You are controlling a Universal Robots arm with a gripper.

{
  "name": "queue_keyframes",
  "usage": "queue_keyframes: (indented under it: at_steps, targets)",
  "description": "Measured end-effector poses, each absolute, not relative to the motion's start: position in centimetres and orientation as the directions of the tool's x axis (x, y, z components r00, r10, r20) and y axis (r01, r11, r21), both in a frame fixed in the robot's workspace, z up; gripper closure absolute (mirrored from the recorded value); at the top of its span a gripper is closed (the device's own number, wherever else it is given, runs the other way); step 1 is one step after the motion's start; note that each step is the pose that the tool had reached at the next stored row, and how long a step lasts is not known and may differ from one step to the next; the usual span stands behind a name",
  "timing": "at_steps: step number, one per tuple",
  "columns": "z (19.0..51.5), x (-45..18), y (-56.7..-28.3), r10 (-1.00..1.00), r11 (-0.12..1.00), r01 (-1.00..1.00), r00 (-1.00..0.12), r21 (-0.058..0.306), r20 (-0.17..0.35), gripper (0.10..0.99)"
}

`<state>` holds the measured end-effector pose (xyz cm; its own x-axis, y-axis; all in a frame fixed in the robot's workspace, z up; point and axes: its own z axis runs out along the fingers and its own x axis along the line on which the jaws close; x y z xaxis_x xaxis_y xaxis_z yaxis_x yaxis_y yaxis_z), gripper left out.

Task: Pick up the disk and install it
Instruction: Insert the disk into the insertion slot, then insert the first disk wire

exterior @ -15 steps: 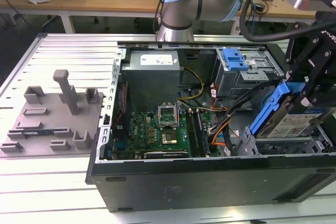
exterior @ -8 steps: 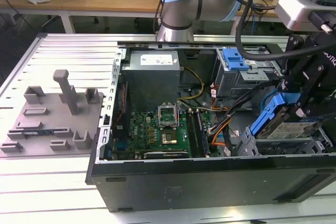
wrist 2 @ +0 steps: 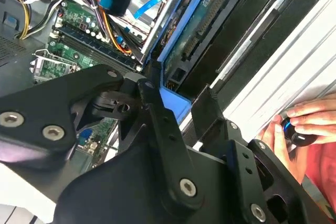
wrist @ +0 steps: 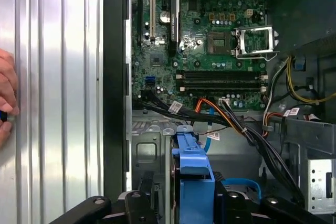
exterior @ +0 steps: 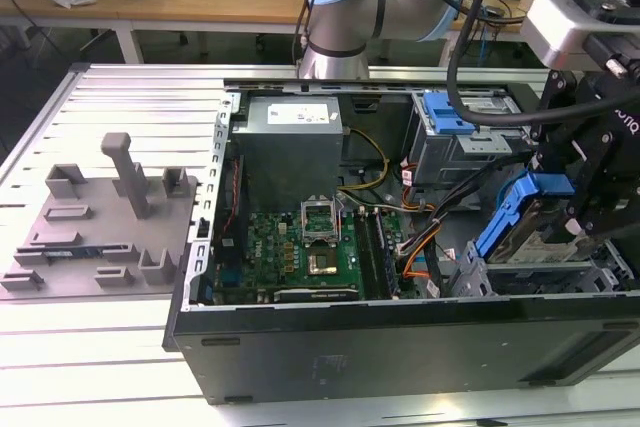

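Exterior view: the black end effector (exterior: 562,209) is open around the disk (exterior: 512,209), a flat silver-grey hard drive in a blue plastic carrier. It rests tilted with one end in the grey metal drive bay (exterior: 540,272) of the open black computer case (exterior: 400,342), at the exterior view's right. Second wrist view: a person's hand (wrist 2: 307,124) lies just outside the case. First wrist view: black and orange cables (wrist: 236,124) run near the bay. Judged risks: a tilted entry may jam the carrier on the bay walls, or the disk may snag the cables
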<state>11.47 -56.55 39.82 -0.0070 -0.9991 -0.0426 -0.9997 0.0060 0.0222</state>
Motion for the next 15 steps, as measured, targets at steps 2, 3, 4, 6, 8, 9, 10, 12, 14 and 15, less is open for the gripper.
queue_keyframes:
  at_steps: [2, 3, 4, 6, 8, 9, 10, 12, 14, 15]
  targets:
    - [39.73, 11.44, -55.86, -0.999, 0.001, -1.0, -0.002, 0.022, -0.041, 0.388]
    - [39.73, 11.44, -55.85, -0.999, 0.0, -1.0, -0.001, 0.022, -0.041, 0.388]
    - [39.73, 11.44, -55.85, -0.999, 0.0, -1.0, -0.001, 0.022, -0.04, 0.388]
    - [39.73, 11.44, -55.85, -0.999, 0.0, -1.0, -0.001, 0.022, -0.04, 0.388]
    - [39.73, 11.44, -55.85, -0.999, -0.001, -1.0, 0.0, 0.022, -0.04, 0.388]
    - [39.73, 11.44, -55.85, -0.999, -0.001, -1.0, 0.001, 0.022, -0.04, 0.388]
    - [39.73, 11.44, -55.85, -0.999, -0.002, -1.0, 0.001, 0.022, -0.04, 0.388]
    - [39.73, 11.44, -55.85, -0.999, -0.002, -1.0, 0.002, 0.022, -0.04, 0.388]
    - [39.73, 11.44, -55.85, -0.999, -0.003, -1.0, 0.002, 0.022, -0.039, 0.388]
    - [39.73, 11.44, -55.85, -0.999, -0.003, -1.0, 0.002, 0.022, -0.039, 0.388]
